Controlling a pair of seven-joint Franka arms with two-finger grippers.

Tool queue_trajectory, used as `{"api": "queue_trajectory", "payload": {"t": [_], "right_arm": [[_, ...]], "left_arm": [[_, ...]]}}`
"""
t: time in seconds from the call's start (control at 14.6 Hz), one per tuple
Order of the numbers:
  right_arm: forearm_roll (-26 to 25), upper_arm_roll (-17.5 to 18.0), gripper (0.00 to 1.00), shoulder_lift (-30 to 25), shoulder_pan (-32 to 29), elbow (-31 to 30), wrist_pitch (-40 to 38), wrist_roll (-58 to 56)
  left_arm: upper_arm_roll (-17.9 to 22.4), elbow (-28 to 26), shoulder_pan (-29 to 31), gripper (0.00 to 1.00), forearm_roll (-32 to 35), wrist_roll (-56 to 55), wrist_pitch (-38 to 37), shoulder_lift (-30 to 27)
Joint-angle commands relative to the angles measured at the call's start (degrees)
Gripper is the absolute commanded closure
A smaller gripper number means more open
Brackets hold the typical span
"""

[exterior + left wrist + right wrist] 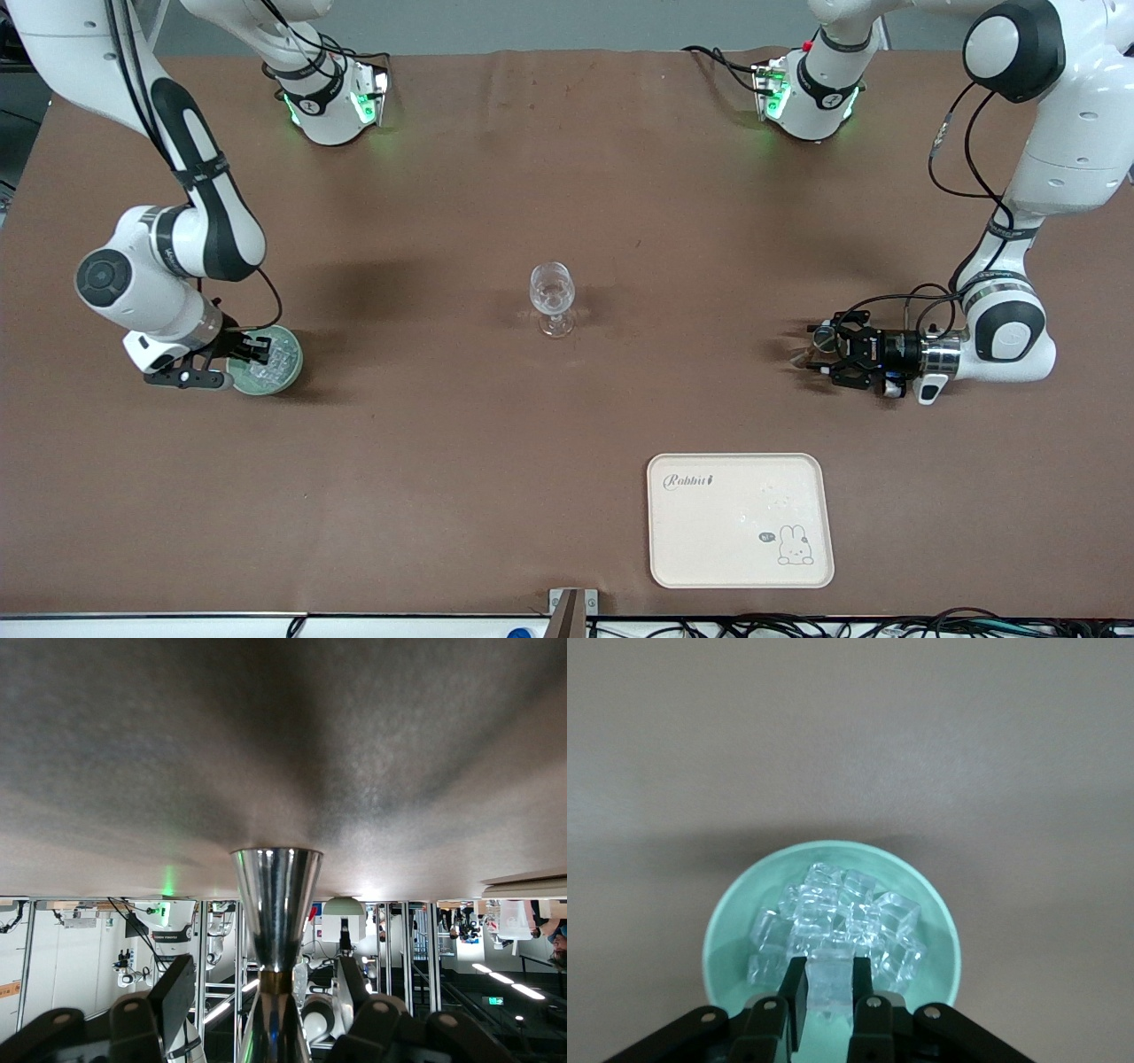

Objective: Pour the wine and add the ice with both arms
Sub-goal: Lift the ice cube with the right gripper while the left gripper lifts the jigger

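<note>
A clear stemmed glass (552, 297) stands at the table's middle; I cannot make out any wine in it. A green bowl (285, 365) (726, 930) toward the right arm's end holds a heap of ice (842, 921). My right gripper (252, 353) (830, 997) reaches into the bowl and is shut on one ice chunk (830, 979). A silver hourglass-shaped measuring cup (823, 336) (275, 895) stands on the table toward the left arm's end. My left gripper (828, 353) (266, 988) lies level and low, open, one finger on each side of the cup with gaps.
A cream tray (740, 518) with a rabbit drawing lies nearer the front camera than the glass, toward the left arm's end. Brown cloth (567, 177) covers the table. The arm bases (332, 97) stand along the edge farthest from the camera.
</note>
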Motion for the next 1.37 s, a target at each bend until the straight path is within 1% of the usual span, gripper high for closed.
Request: {"api": "queue_trajectory", "payload": {"t": [0.0,0.21,0.27,0.41,0.55,0.62,0.69,0.82,0.89,1.03,1.3], "right_arm": [[0.28,0.12,0.95,-6.05,-0.62,4.64,-11.08,-0.30],[0.20,0.12,0.95,-9.13,-0.27,9.83,-16.37,-0.39],[0.19,0.12,0.96,-10.01,-0.35,12.03,-19.44,-0.48],[0.19,0.12,0.96,-11.68,-0.27,17.73,-28.56,-0.30],[0.19,0.47,0.96,-14.31,-0.09,21.09,-35.08,-0.13],[0.19,0.56,0.96,-16.59,-0.09,21.54,-37.37,-0.30],[0.19,0.56,0.97,-18.70,-0.09,21.45,-38.88,-0.56],[0.28,0.56,0.97,-22.83,0.00,20.84,-42.91,-0.57],[0.28,0.65,0.97,-24.50,0.08,19.88,-43.72,-0.48],[0.28,0.65,0.96,-27.50,0.26,17.51,-43.81,-0.57],[0.28,0.56,0.96,-27.33,0.26,17.85,-42.94,-0.57]], "left_arm": [[-0.10,-0.15,-0.01,0.35,-1.15,1.58,0.39,0.28],[-0.10,-0.15,-0.01,0.48,-1.15,1.67,0.39,0.37],[-0.10,-0.07,-0.01,0.52,-1.07,1.67,0.39,0.54],[-0.10,0.11,-0.01,0.61,-1.07,1.58,0.30,0.72],[-0.10,0.28,-0.01,0.70,-1.07,1.32,0.39,0.72],[-0.10,0.81,-0.44,0.77,-1.15,0.54,0.30,0.63],[-0.10,1.07,-0.71,0.82,-1.15,0.44,0.30,0.63],[-0.10,1.60,-0.80,0.94,-1.33,-0.43,0.22,0.63],[-0.18,1.69,-0.80,0.98,-1.33,-1.05,0.21,0.55],[-0.27,2.13,-1.41,0.99,-1.33,-2.89,-0.05,-0.07],[-5.27,4.33,-1.85,0.99,-1.50,-7.55,0.30,-1.04]]}}
